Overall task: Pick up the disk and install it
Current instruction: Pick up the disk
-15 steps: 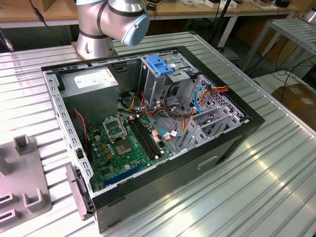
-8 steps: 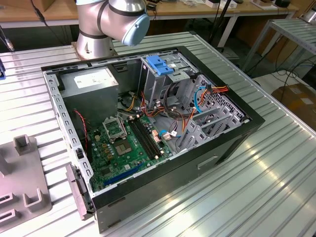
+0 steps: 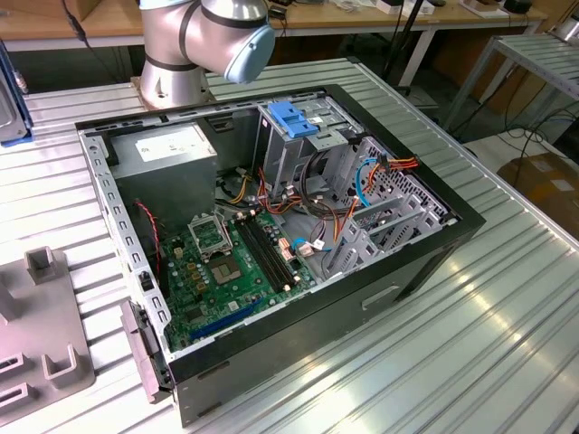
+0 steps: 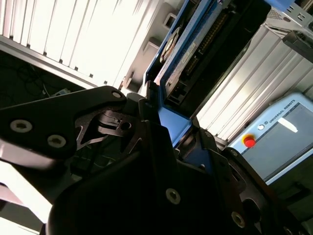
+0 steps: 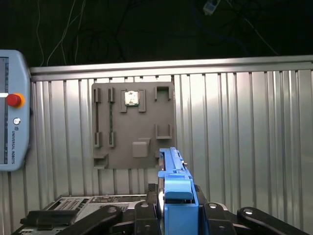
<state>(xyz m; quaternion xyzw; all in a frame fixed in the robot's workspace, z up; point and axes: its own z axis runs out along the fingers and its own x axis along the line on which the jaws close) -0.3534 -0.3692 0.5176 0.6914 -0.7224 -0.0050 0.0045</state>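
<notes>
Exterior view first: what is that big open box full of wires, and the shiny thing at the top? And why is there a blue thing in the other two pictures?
The open box is a computer case lying on a ribbed metal table, so you can see its green motherboard and wires. The shiny thing is a robot arm. That picture comes from a camera standing off the arm. The other two cameras ride on the arm near its wrist, so they look along its black fingers. The blue thing is the plastic edge of the disk, a hard drive, held between those fingers. The first wrist view also shows a grey holder plate on the table and the arm's control tablet with a red button.
</notes>
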